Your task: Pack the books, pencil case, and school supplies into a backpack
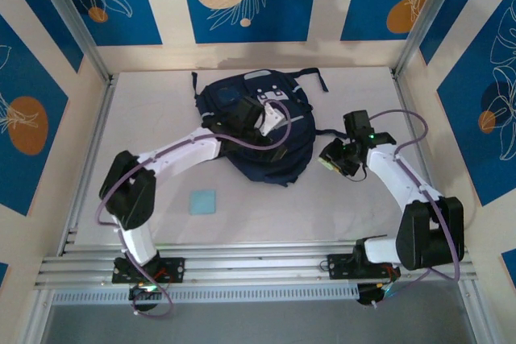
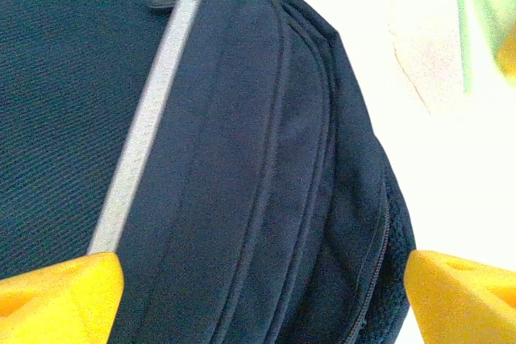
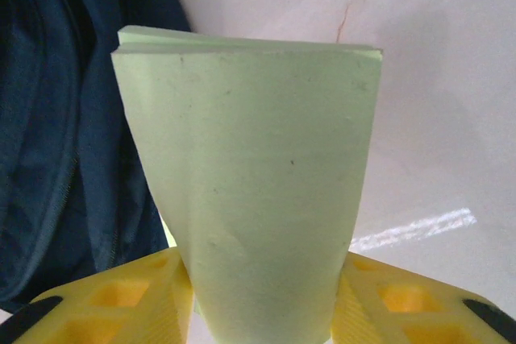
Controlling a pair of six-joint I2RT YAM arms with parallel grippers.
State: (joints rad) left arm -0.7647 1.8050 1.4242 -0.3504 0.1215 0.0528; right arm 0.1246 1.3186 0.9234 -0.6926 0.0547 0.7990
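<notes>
Tabletop [image 3: 451, 78]; pad [image 3: 258, 183] lengthwise from right tool [image 3: 262, 300]

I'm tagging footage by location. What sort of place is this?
Probably a purpose-built robot test booth, not a real classroom: aluminium frame posts, blue printed wall panels closing in a white table, and two arms bolted to a rail at its near edge.

No legible text or labels
</notes>
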